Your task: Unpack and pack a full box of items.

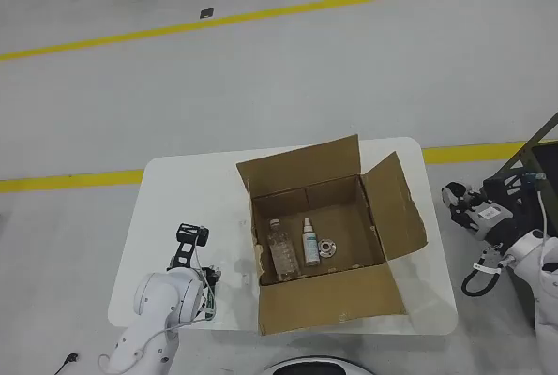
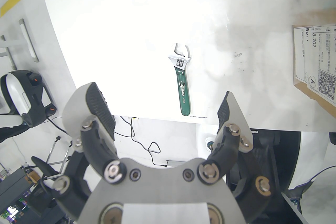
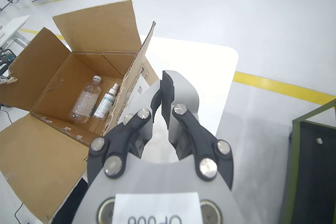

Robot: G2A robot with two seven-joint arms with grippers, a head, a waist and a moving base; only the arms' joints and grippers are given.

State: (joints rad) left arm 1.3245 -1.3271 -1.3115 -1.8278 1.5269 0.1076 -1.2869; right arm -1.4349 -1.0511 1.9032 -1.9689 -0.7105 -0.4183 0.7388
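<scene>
An open cardboard box (image 1: 321, 239) stands in the middle of the white table (image 1: 185, 187). Inside lie a clear plastic bottle (image 1: 283, 251), a small spray bottle (image 1: 310, 244) and a round metal part (image 1: 328, 248). The right wrist view shows the box (image 3: 52, 72) with the clear bottle (image 3: 85, 100) and spray bottle (image 3: 106, 101). A green-handled wrench (image 2: 182, 86) lies on the table near its front edge, left of the box. My left gripper (image 2: 164, 107) hangs open above it, holding nothing. My right gripper (image 3: 164, 86) is shut and empty, past the box's right flap.
A corner of the box with a white label (image 2: 315, 62) lies to one side of the wrench. A dark green frame (image 1: 550, 169) stands on the floor right of the table. The table's left part is bare white surface apart from the wrench.
</scene>
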